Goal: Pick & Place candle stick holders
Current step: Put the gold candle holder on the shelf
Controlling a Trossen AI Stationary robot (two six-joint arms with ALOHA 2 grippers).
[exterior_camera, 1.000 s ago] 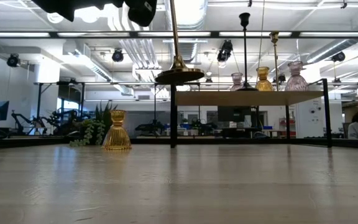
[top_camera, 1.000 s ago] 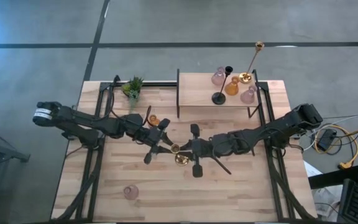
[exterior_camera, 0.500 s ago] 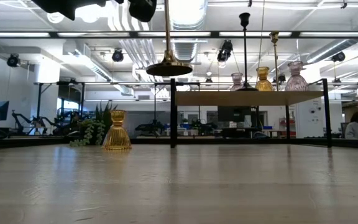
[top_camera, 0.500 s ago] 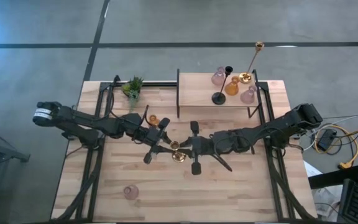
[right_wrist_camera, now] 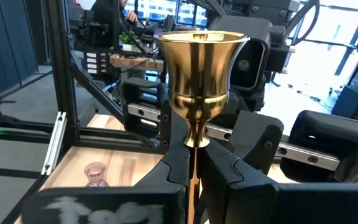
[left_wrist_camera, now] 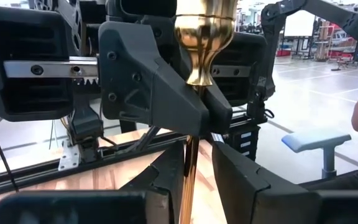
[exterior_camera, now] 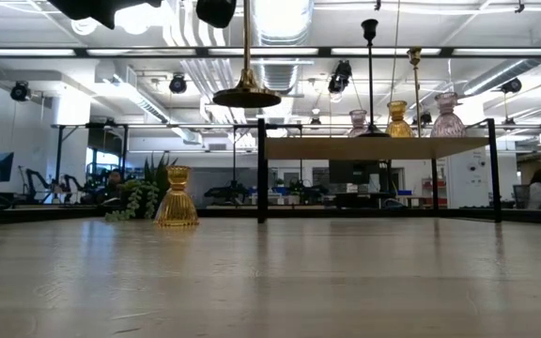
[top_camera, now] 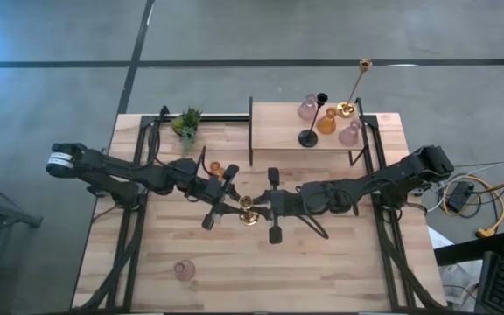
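Grippers are meeting at mid-table: the right gripper (right_wrist_camera: pixel 193 163) is clamping the thin stem of a tall gold metal candle stick holder (right_wrist_camera: pixel 197 81), keeping it upright above the wooden table (top_camera: pixel 339 262), while the left gripper (left_wrist_camera: pixel 194 163) is also closing its fingers around that stem

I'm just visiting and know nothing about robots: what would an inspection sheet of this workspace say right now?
Surface: wooden table, small raised shelf at its back.
Job's things: gold holder held off the table; amber holder and pink holder on the table; five more holders on the shelf.
Clutter: small green plant at the table's back.
Grippers: left gripper part open around and right gripper shut on the gold holder's stem, mid-table.
Cables: bundle off the table's right.
Surroundings: concrete floor; a person seated in the room behind.
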